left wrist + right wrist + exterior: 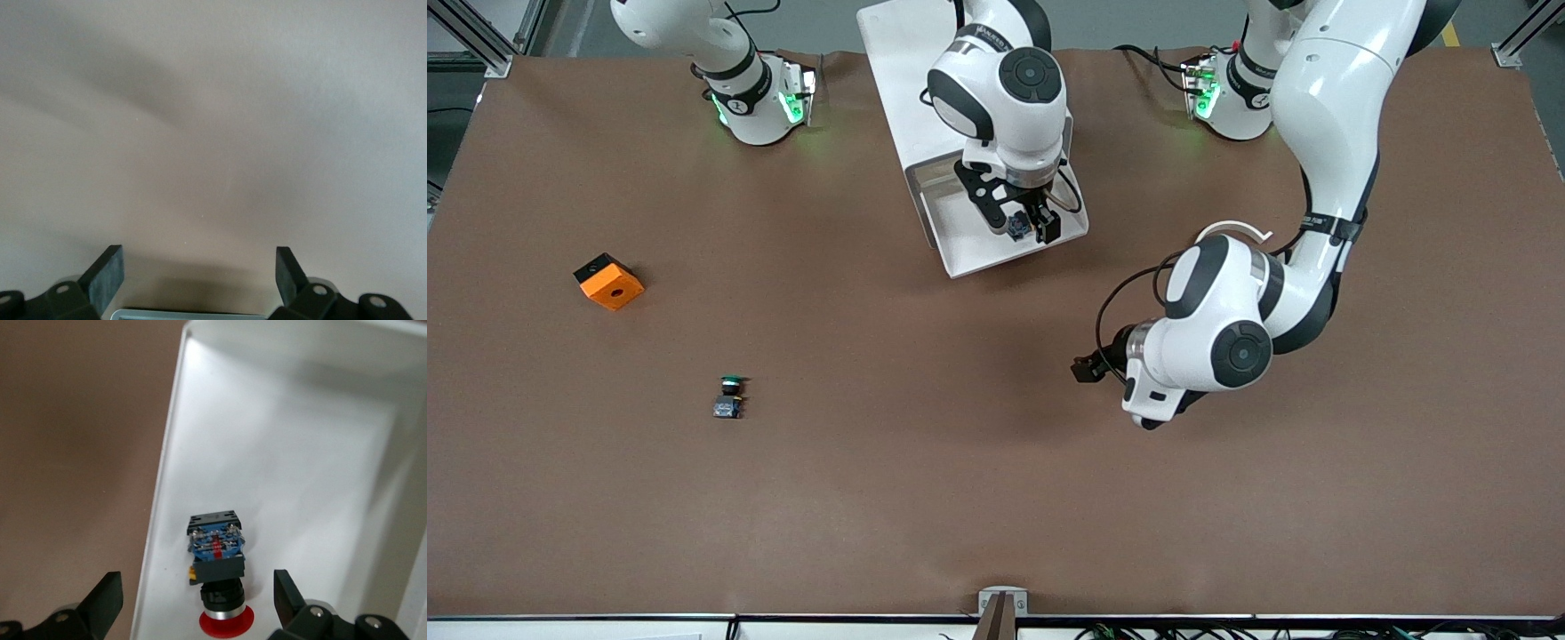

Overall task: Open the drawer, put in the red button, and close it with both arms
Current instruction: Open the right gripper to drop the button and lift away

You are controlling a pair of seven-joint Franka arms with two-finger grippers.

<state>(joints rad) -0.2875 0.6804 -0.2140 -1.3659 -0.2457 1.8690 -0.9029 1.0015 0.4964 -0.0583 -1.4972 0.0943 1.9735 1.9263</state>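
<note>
The red button (217,563) lies on its side on the floor of the open white drawer (287,453), its red cap toward the wrist camera. My right gripper (197,593) hangs open just above it, a finger on each side and neither touching. From the front, the right gripper (1024,229) is over the drawer (969,244) with the red button (1016,227) below it. My left gripper (1087,369) is open and holds nothing, well above bare table nearer the front camera than the drawer. The left wrist view shows the left gripper (200,270) over brown tabletop, with a pale grey-blue edge at the bottom between the fingers.
The drawer's white cabinet (907,71) stands between the two arm bases. A green-capped button (730,396) and an orange block (608,281) sit toward the right arm's end of the table. The left arm's elbow (1227,347) bulks low over the table.
</note>
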